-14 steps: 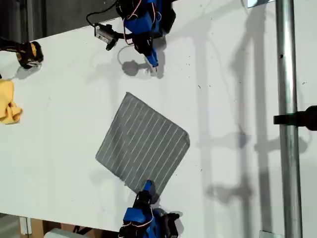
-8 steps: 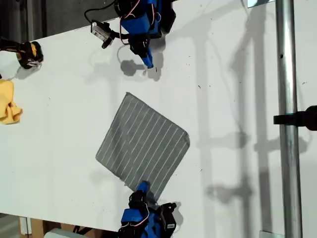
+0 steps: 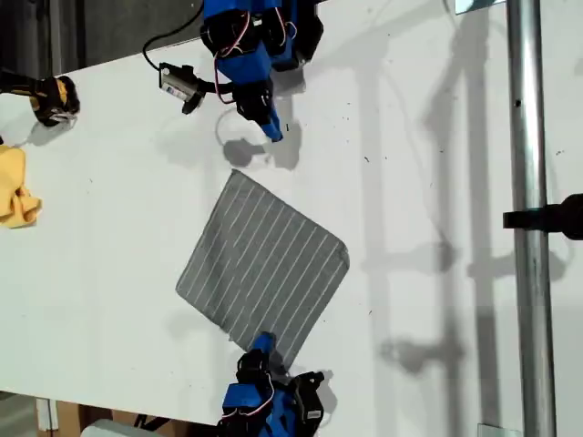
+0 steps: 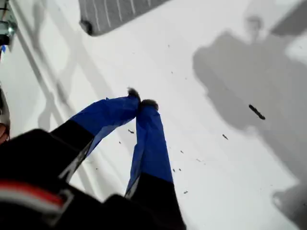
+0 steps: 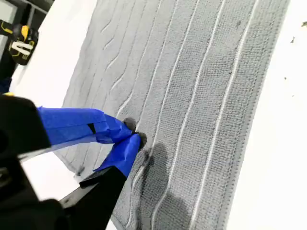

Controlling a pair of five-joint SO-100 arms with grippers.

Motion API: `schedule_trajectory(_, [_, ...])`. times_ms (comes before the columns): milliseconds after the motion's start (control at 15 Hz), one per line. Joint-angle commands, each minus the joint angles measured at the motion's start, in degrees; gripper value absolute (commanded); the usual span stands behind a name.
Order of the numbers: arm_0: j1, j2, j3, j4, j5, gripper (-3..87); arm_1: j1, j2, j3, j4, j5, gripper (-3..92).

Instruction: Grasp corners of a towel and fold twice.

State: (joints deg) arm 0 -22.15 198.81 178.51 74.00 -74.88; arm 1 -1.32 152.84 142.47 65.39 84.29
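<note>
The striped grey towel (image 3: 262,267) lies flat and unfolded, diamond-wise, mid-bench, one corner (image 3: 236,173) toward the far edge in the exterior view and another by the near edge. On that near corner sits my second pincer (image 5: 135,133), tips pressed together and pinching up a small ridge of cloth. My first pincer (image 4: 142,102) hangs over bare white bench (image 3: 109,228) short of the far corner, tips touching, nothing between them. A yellow cloth (image 3: 15,188) lies at the bench's edge on the exterior view's left.
</note>
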Motion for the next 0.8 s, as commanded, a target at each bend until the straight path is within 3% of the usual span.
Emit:
schedule_trajectory(0, [-0.9,0.3,0.2,-0.4,-0.2,-0.9,-2.2,-8.7,-10.8,-2.1,-1.4,-0.2])
schedule_trajectory(467, [-0.9,0.3,0.2,-0.4,-0.4,-0.9,-5.2,-51.0,-58.0,11.7,-11.2,-0.2])
schedule_trajectory(733, [-0.8,0.3,0.2,-0.3,-0.4,-0.9,-5.7,-60.3,-67.7,10.3,-11.8,-0.2])
